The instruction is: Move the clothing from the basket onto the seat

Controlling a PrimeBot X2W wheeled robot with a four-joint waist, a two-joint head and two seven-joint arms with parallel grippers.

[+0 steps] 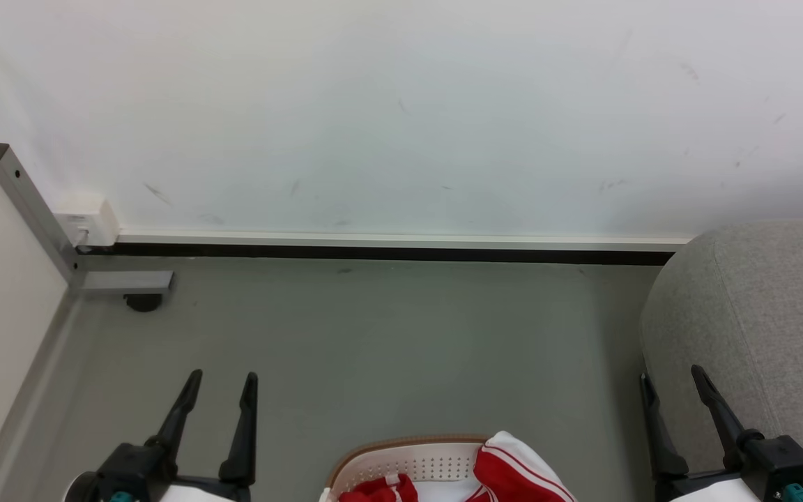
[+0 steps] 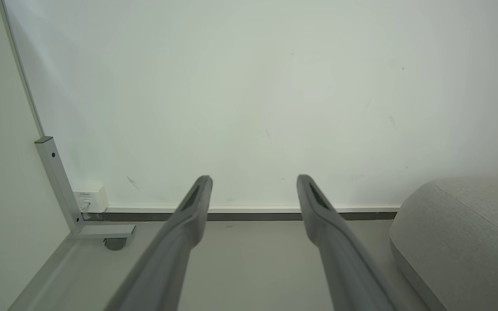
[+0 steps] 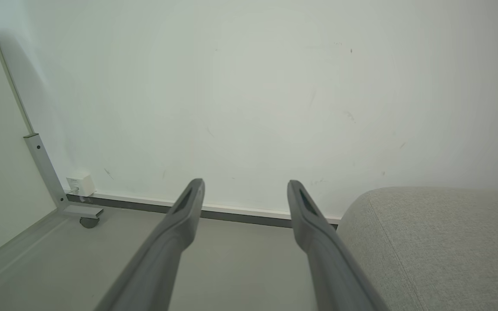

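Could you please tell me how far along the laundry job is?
Done: nothing yet; the visible part of the seat carries no garment. In hand: nothing; left gripper and right gripper both stand open, holding nothing. Left: red clothing lies in the basket, so every garment seen remains to move.

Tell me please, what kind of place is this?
Probably an indoor room arranged like a living space: a grey fabric sofa stands against a plain white wall, and a laundry basket holds red clothing.
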